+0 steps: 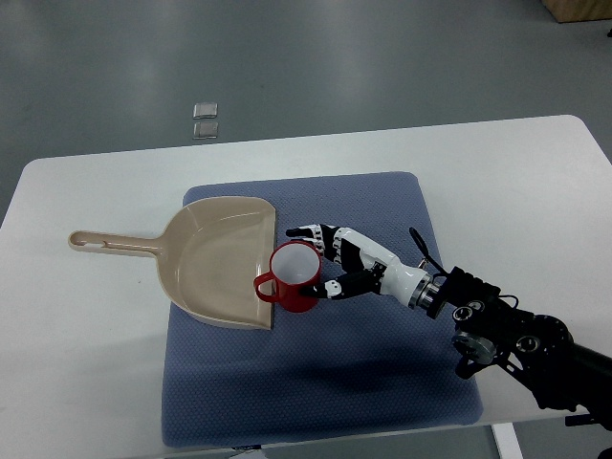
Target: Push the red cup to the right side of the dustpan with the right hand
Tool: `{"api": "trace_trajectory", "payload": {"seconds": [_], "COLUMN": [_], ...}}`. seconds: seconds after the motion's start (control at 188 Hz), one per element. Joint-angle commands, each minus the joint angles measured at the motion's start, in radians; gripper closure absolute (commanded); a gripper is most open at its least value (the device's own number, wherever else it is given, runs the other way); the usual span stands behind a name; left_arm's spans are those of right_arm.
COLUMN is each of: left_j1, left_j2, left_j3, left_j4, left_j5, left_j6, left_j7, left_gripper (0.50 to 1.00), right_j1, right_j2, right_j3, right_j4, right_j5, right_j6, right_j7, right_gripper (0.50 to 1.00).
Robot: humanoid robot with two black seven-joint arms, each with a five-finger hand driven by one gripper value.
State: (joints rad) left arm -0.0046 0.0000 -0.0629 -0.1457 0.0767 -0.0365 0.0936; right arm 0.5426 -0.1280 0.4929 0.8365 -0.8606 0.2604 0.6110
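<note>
One red cup point(295, 276) upright on the blue mat point(382, 382), touching the dustpan's point(215, 258) open right edge, handle toward the pan. Right hand point(335, 263) against the cup's right side, fingers point(308, 232) curled partway round the cup's lower body, thumb low; gripping or merely cupping, cannot tell. Best pushed low and slow, toward the dustpan, to avoid tipping.

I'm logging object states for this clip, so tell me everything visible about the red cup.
The red cup looks like glossy plastic, red outside with a white interior that appears empty. It stands upright on the blue mat, its loop handle pointing left over the open right edge of the beige dustpan. The right robot hand cradles its right side, fingers reaching behind and in front of it.
</note>
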Motion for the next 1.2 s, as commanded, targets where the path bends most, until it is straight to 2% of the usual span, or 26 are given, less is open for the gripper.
{"api": "trace_trajectory", "payload": {"seconds": [0.0,0.447,0.666,0.825,1.044,1.145,1.193], "left_j1": [0.0,0.0,0.0,0.0,0.0,0.0,0.0], "left_j2": [0.0,0.0,0.0,0.0,0.0,0.0,0.0], "left_j3": [0.0,0.0,0.0,0.0,0.0,0.0,0.0], "left_j4": [0.0,0.0,0.0,0.0,0.0,0.0,0.0], "left_j5": [0.0,0.0,0.0,0.0,0.0,0.0,0.0], "left_j6": [0.0,0.0,0.0,0.0,0.0,0.0,0.0], "left_j7": [0.0,0.0,0.0,0.0,0.0,0.0,0.0], "left_gripper": [0.5,0.5,0.5,0.5,0.5,0.5,0.5], "right_j1": [-0.001,0.0,0.0,0.002,-0.001,-0.006,-0.004], "right_j2": [-0.016,-0.13,-0.15,-0.142,-0.116,-0.096,-0.088], "right_j3": [0.001,0.027,0.167,0.265,0.362,0.392,0.408], "right_j4": [0.001,0.006,0.001,-0.02,-0.04,-0.045,-0.053], "right_j5": [0.0,0.023,0.054,0.117,0.196,0.261,0.293], "right_j6": [0.011,0.056,0.074,0.054,-0.046,-0.107,-0.15], "right_j7": [0.0,0.0,0.0,0.0,-0.111,-0.188,-0.244], "right_gripper": [0.576,0.576,0.576,0.579,0.579,0.579,0.579]}}
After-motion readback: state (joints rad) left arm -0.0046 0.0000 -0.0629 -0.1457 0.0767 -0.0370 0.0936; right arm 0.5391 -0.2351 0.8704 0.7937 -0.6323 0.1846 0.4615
